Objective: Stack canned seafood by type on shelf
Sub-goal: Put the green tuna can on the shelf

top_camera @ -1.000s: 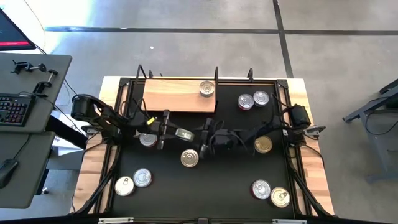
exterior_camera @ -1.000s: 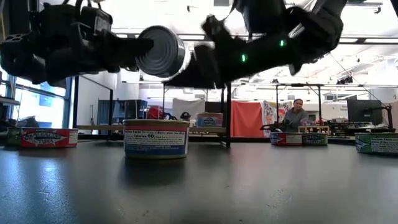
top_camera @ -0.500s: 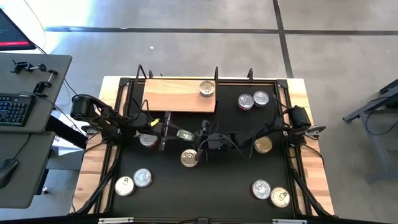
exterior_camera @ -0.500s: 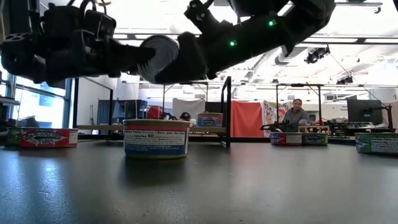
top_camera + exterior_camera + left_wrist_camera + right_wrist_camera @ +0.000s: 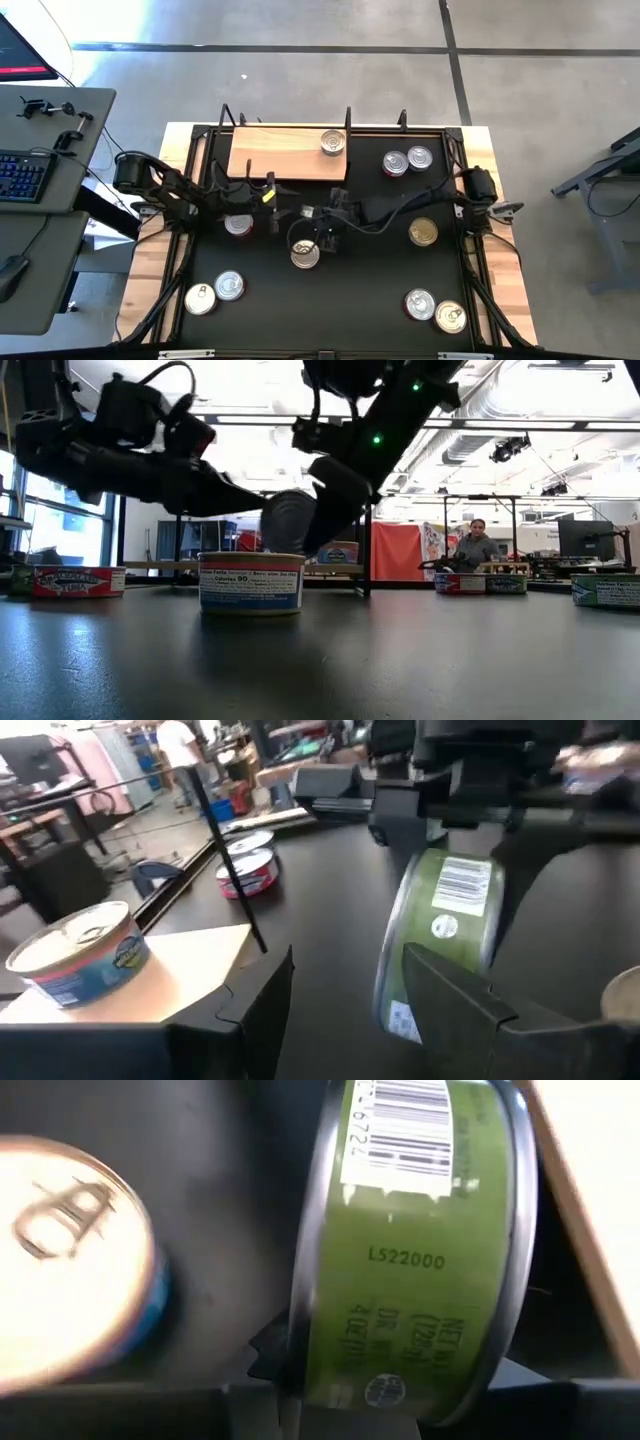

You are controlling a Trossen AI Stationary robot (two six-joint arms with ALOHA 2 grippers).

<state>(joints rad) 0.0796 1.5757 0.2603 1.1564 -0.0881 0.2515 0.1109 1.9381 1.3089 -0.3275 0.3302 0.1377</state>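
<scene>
A green-labelled flat round tin (image 5: 440, 935) hangs on edge above the middle of the black-matted bench (image 5: 370, 300), clamped in the right end effector (image 5: 322, 228), which reaches in from the right edge; the right wrist view shows the tin's barcode and green side (image 5: 420, 1250) filling the space between the dark fingers. The left end effector (image 5: 272, 198) sits just beside it, toward the left edge, with its fingers apart and the tin right at them, as the left wrist view shows. Directly below the held tin, a blue-and-white-labelled tin with a gold pull-tab lid (image 5: 305, 255) stands on the mat, seen in the low view as the nearest can (image 5: 251, 582). The light, unpainted wooden slab shelf (image 5: 270, 160) lies along the far edge, carrying one blue-labelled tin (image 5: 333, 142) at its right end. Two more tins (image 5: 407, 160) stand near the far right corner, a gold-lidded tin (image 5: 423, 233) near the right edge, a pair (image 5: 212, 292) by the near left corner and another pair (image 5: 435, 310) by the near right corner
</scene>
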